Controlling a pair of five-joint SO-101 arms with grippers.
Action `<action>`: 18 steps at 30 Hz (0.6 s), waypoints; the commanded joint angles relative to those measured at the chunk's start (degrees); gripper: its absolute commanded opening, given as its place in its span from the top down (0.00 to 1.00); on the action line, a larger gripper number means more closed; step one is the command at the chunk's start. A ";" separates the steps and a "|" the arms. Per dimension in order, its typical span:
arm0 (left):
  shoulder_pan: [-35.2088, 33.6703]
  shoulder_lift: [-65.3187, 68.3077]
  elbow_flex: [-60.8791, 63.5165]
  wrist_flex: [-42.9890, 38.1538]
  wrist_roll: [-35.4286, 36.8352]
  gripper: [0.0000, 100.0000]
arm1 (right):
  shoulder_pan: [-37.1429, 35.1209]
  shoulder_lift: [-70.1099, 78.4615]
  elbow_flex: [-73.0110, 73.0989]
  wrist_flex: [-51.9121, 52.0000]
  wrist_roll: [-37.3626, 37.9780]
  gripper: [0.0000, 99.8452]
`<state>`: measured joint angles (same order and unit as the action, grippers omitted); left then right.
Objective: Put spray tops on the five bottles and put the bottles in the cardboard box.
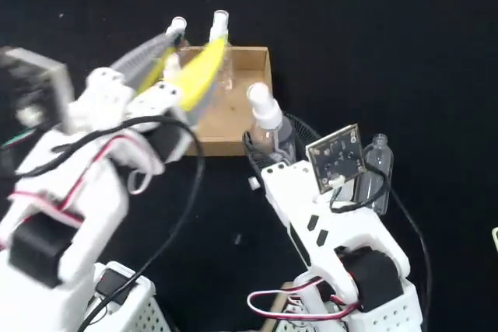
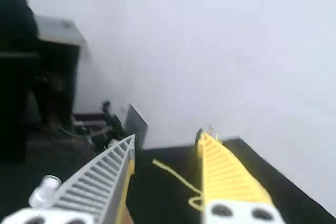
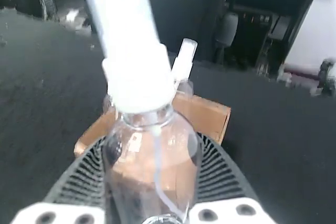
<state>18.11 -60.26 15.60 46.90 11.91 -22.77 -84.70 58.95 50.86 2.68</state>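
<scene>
The cardboard box (image 1: 247, 54) lies on the black table at centre back. Three clear bottles with white spray tops stand in it, two (image 1: 177, 26) at its left, one (image 1: 220, 22) beside them. My left gripper (image 1: 198, 41) hangs open above the box with nothing between its grey and yellow fingers; in its wrist view the left gripper (image 2: 166, 137) points at a white wall, with a spray top (image 2: 44, 190) beside the grey finger. My right gripper (image 1: 268, 144) is shut on a clear bottle (image 3: 149, 145) with a white spray top (image 3: 131, 51), just right of the box (image 3: 210, 116).
A clear bottle without a top (image 1: 378, 162) stands on the table to the right of the right arm. A small white bit (image 1: 254, 183) lies in front of the box. The arms' white bases (image 1: 124, 301) sit at the near edge.
</scene>
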 commanded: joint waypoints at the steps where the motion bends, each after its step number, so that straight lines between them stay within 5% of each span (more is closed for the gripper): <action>1: -7.69 -5.10 -0.66 3.34 -0.53 0.83 | 1.41 -0.04 1.10 -7.47 0.00 0.99; 7: -22.02 -14.42 19.21 10.02 -0.53 0.83 | 1.41 2.15 8.31 -27.60 -0.44 0.99; 13: -32.40 -27.87 44.88 1.32 -0.53 0.83 | 1.32 17.01 10.42 -48.62 -0.53 0.99; 18: -33.36 -42.37 62.99 -2.90 -0.70 0.83 | 1.14 31.25 6.20 -53.71 -0.53 0.99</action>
<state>-14.51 -94.64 70.55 46.90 11.91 -22.86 -60.88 70.02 1.01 2.59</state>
